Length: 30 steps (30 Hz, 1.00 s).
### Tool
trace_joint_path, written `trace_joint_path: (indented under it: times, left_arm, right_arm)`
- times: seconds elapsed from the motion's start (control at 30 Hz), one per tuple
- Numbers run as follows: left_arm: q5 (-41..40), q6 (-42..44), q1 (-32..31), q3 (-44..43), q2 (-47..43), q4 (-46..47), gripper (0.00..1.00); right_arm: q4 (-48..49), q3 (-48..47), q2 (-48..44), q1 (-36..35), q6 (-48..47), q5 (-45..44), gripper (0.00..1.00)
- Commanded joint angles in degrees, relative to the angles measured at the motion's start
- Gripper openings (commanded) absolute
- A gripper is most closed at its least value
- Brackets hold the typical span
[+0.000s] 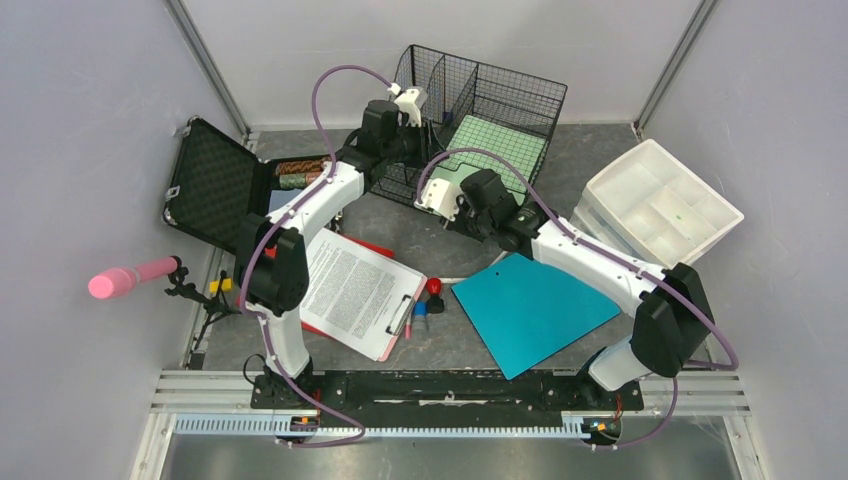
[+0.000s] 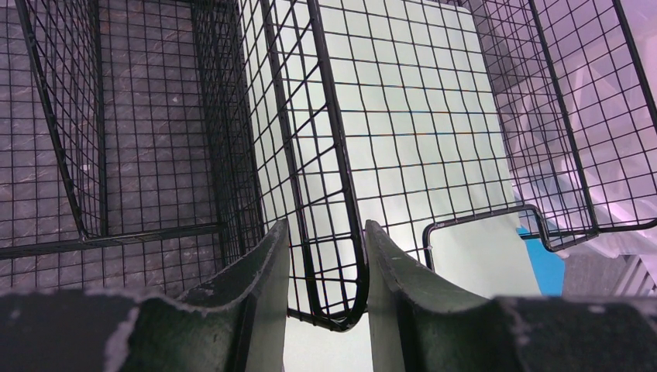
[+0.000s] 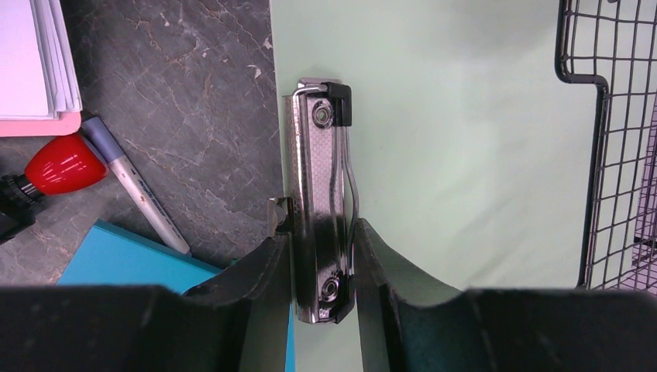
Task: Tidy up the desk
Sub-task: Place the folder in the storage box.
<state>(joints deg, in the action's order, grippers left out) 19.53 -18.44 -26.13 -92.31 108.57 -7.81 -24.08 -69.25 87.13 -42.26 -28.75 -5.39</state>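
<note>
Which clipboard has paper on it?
The red clipboard on the desk holds a printed sheet. The pale green clipboard, partly in the wire basket with its clip pinched by the right end effector, is bare.

Count of everything seen on a cluttered work surface from above.

There is one desk (image 1: 600, 150) and two robot arms, a left arm (image 1: 300, 215) and a right arm (image 1: 590, 260). There is one black wire basket (image 1: 500, 90), one open black case (image 1: 212, 185), one white compartment tray (image 1: 660, 200) and one teal folder (image 1: 530, 310). There are two clipboards: one pale green clipboard (image 1: 495, 140) and one red clipboard (image 1: 350, 290) with a printed sheet. There is one pink foam-tipped rod (image 1: 130, 277). A few pens (image 1: 425, 300) are clustered too tightly to count.
</note>
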Motion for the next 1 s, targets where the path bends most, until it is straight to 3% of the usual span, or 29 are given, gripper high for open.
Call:
trace_joint_path:
  times: [0.0, 0.37, 0.57, 0.97]
  left_arm:
    - [0.3, -0.1, -2.5, -2.6, 2.3, -3.8, 0.02]
    - [-0.6, 1.5, -2.5, -2.6, 1.2, -6.0, 0.02]
    - [-0.9, 2.5, -2.6, -2.5, 0.9, -7.6, 0.02]
    - [-0.6, 3.0, -2.5, -4.1, 1.4, -10.0, 0.02]
  right_arm:
    - [15.7, 0.8, 0.6, 0.1, 4.3, 5.2, 0.0]
    - [20.6, 1.3, -2.6, 0.2, 4.7, -5.0, 0.0]
    - [26.8, 5.2, -6.2, 1.0, 8.6, -6.4, 0.0]
    - [37.1, 14.7, -5.9, 8.1, 16.7, 4.7, 0.0]
